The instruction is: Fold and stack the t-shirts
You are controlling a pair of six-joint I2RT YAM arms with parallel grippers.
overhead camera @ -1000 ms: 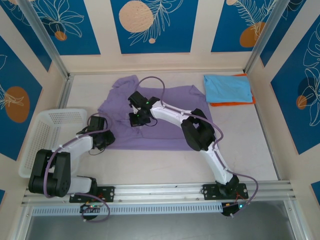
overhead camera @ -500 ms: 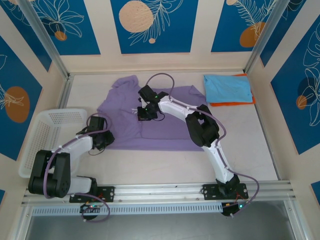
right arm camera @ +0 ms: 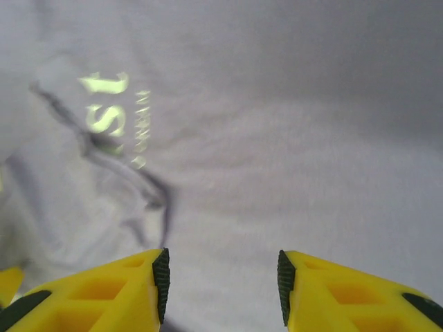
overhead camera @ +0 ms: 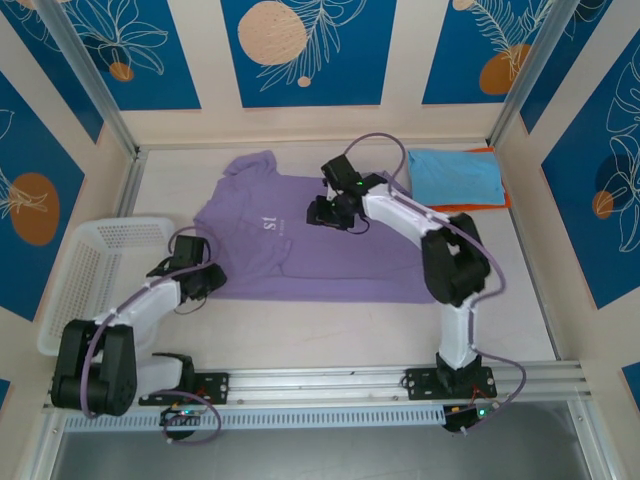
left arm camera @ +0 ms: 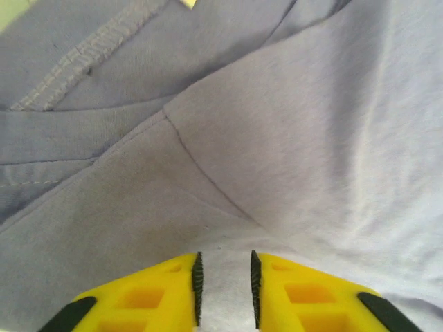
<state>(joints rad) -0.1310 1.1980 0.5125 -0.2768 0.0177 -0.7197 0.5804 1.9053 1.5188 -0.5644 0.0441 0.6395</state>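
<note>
Cream booth with blue flower panels, pale table (overhead camera: 330, 330). Left to right: a white basket (overhead camera: 90, 260) sat at the left edge. Next came the left gripper (overhead camera: 205, 283), down on the purple tee's (overhead camera: 330, 260) near-left shoulder corner. Its jaws were barely apart with cloth showing in the gap, more let go than pinched, I'd say. The tee lay flat, lettering (overhead camera: 270, 228) up, collar left, hem right. The right gripper (overhead camera: 330, 213) hung over its middle, jaws wide and empty. The blue tee (overhead camera: 455, 175) sat folded on the orange tee (overhead camera: 470, 207), far right. My guess: a sideways fold, each arm on its own side.
</note>
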